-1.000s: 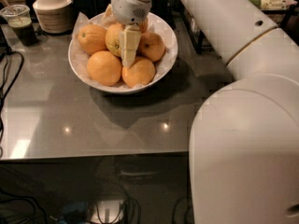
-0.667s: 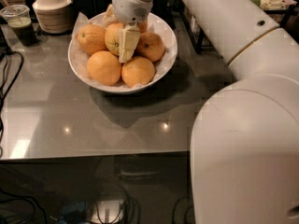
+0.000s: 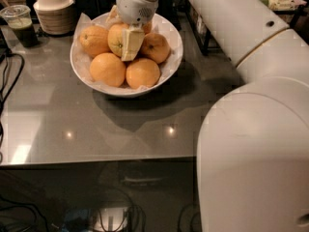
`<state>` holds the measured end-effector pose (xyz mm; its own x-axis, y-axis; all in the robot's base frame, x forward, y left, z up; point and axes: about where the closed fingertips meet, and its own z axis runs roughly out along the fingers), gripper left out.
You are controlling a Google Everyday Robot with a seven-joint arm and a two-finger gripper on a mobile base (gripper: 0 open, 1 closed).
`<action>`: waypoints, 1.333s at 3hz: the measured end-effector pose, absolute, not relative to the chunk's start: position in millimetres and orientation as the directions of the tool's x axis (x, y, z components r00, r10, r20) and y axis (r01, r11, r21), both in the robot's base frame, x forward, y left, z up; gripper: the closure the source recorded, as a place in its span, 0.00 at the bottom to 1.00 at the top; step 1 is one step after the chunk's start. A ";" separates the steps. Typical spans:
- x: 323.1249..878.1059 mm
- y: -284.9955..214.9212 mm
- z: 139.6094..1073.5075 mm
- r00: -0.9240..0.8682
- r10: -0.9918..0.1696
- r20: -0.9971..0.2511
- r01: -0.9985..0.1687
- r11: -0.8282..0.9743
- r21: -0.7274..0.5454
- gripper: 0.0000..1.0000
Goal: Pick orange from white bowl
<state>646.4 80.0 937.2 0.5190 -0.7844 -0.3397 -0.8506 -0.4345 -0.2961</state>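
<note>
Tool (image 3: 123, 36) reaches down into bowl (image 3: 170, 33) by the table's (image 3: 96, 124) far edge, pinching the top-centre orange (image 3: 116, 40). The orange sits in the bowl on its neighbours (image 3: 107, 69). Gripping this exposed fruit probably allows lifting it without disturbing the rest.

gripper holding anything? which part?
Cannot tell: the gripper is down in the white bowl, pressed against the right side of the orange; no hold confirmed.
</note>
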 end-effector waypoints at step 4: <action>645.2 76.8 941.0 0.519 -0.784 -0.340 -0.851 -0.434 -0.296 1.00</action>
